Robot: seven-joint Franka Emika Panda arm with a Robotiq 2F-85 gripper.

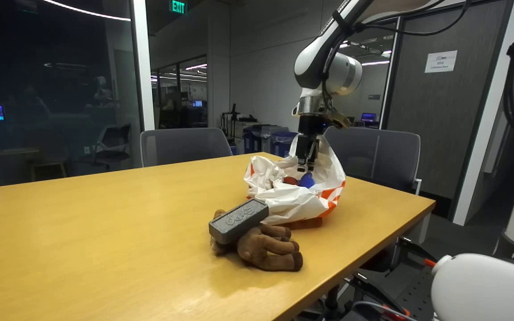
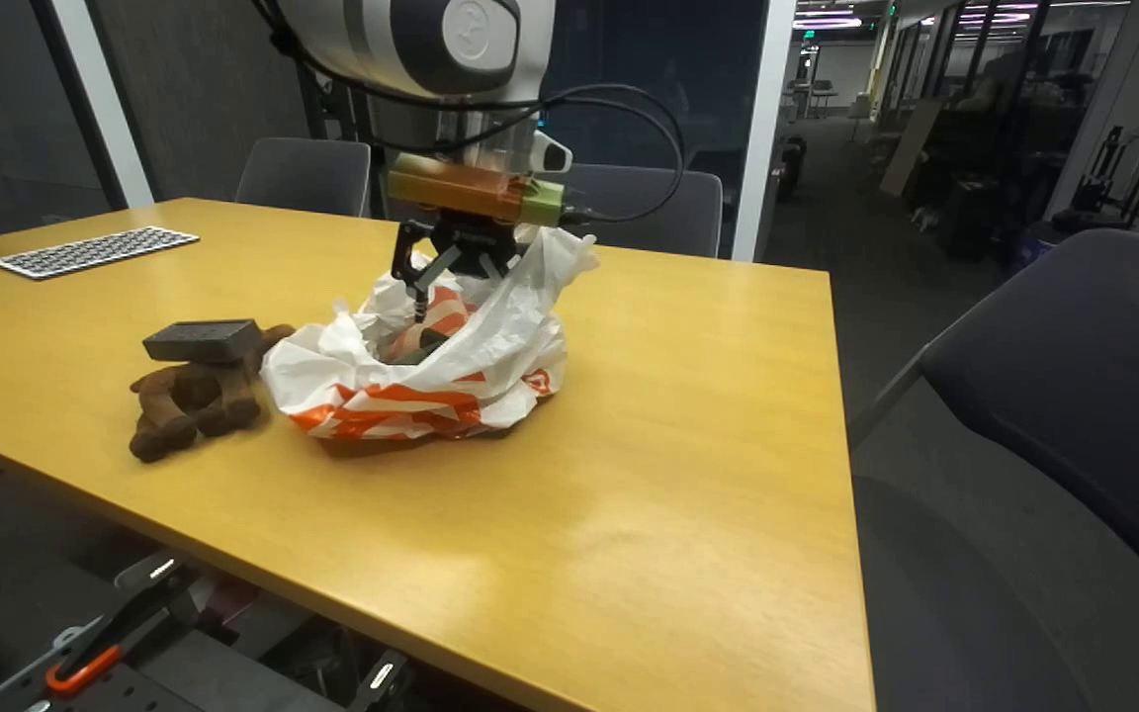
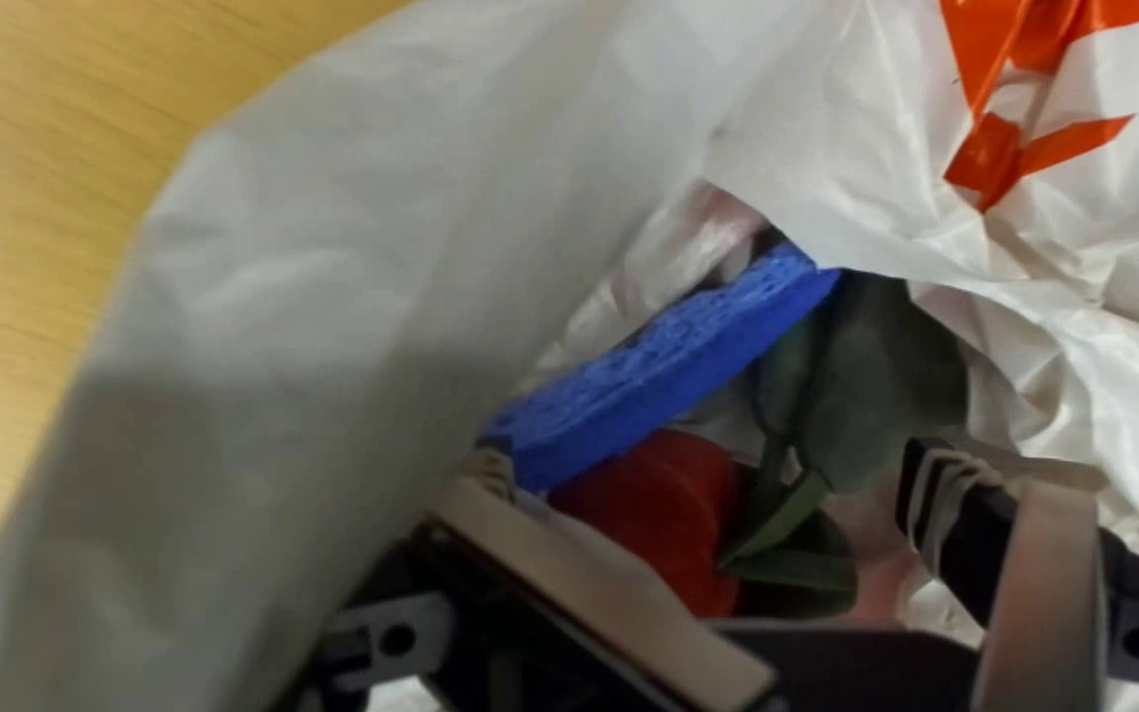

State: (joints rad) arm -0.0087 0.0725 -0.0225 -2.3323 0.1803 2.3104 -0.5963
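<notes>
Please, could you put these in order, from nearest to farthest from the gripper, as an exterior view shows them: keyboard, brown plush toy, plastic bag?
1. Plastic bag: in the centre, its mouth right at the gripper.
2. Brown plush toy: just left of the bag in this view.
3. Keyboard: upper left, beyond the plush toy.

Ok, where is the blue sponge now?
In the wrist view, the blue sponge lies near the centre, inside the white bag, just above the red thing, its lower-left end beside the open gripper.
</notes>
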